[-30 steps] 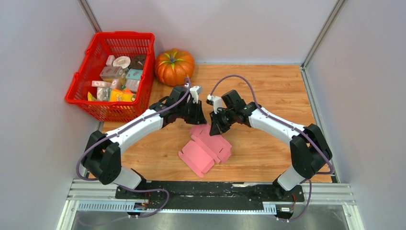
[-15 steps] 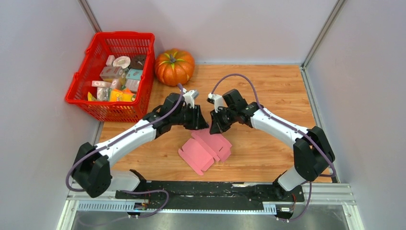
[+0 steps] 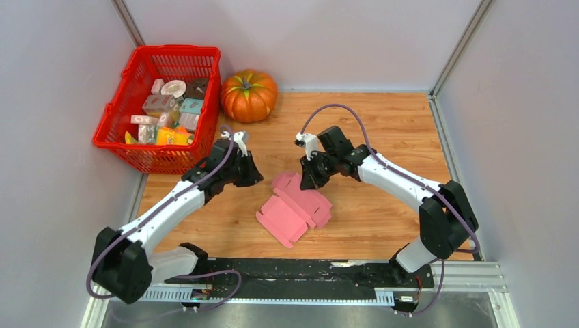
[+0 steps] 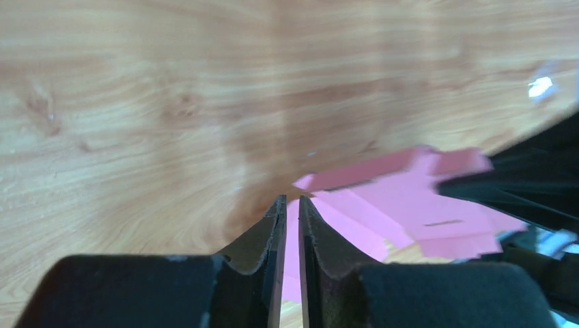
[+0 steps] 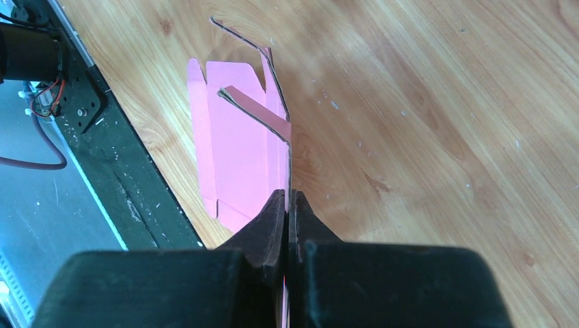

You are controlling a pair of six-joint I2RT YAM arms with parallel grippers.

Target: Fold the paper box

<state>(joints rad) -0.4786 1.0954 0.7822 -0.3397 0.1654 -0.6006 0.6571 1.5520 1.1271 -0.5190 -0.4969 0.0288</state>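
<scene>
Pink paper box [image 3: 295,208]: flap pinched by right gripper [image 5: 287,199], apparently.

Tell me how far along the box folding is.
Early. Done: a couple of creases show, with flaps of the pink paper box lifted off the wooden table. In hand: the right fingers pinch one raised flap at its far edge; the left fingers are off the card, holding nothing. Left: nearly everything; it is mostly a flat sheet, not yet box-shaped.
</scene>
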